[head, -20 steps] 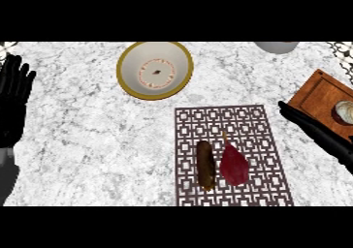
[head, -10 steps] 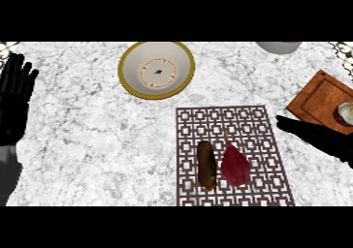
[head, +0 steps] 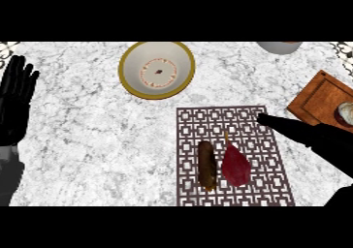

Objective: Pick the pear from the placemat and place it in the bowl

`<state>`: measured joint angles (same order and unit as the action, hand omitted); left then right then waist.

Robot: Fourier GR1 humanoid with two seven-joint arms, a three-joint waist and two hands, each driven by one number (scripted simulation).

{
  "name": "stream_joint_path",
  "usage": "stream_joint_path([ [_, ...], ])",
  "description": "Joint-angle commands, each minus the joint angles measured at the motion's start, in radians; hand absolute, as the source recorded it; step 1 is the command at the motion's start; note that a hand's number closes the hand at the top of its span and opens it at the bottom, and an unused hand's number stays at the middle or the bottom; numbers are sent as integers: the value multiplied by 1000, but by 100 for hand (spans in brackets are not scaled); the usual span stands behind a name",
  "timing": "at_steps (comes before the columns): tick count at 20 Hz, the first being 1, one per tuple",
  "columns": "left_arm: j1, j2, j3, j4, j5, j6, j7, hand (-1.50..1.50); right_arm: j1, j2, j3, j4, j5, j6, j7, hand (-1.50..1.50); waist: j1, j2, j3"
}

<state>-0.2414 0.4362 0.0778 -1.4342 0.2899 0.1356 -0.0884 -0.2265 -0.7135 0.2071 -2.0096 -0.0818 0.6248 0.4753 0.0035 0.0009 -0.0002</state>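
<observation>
A dark red pear (head: pixel 236 165) with a thin stem lies on the brown lattice placemat (head: pixel 231 121), beside a long brown object (head: pixel 206 165). The cream bowl (head: pixel 157 69) with a yellow rim stands on the counter above the mat's left corner. My right hand (head: pixel 301 131) reaches in from the right with straight fingers, its tips over the mat's upper right edge, up and to the right of the pear and apart from it. Near the left edge my left hand (head: pixel 15 97) rests open with fingers up.
A wooden board (head: pixel 319 102) with a round item (head: pixel 350 114) on it lies at the right edge. A grey vessel (head: pixel 280 47) shows partly at the top right. White marble counter stretches between the left hand and the mat.
My right hand has moved left and down from beside the wooden board until its fingertips are over the mat's upper right edge. The left hand, pear and bowl stay put.
</observation>
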Motion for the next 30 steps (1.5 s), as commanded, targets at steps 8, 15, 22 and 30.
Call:
stream_joint_path([
  [8, -40, -42, 41, 6, -44, -15, 35, 0, 94, 192, 83, 128, 315, 4, -135, -150, -5, 0, 1],
  [15, -38, -79, 60, 67, -88, -43, -7, 0, 63, 240, 18, 231, 392, 38, -254, -150, -6, 0, 0],
  [22, 20, -93, 71, -78, -111, -21, 67, 0, 84, 340, 76, 330, 541, -47, -409, -150, -2, -1, 0],
  [30, 13, -101, 108, -84, -113, -74, 91, 0, 60, 373, 36, 378, 612, 21, -418, -150, -3, -1, 0],
])
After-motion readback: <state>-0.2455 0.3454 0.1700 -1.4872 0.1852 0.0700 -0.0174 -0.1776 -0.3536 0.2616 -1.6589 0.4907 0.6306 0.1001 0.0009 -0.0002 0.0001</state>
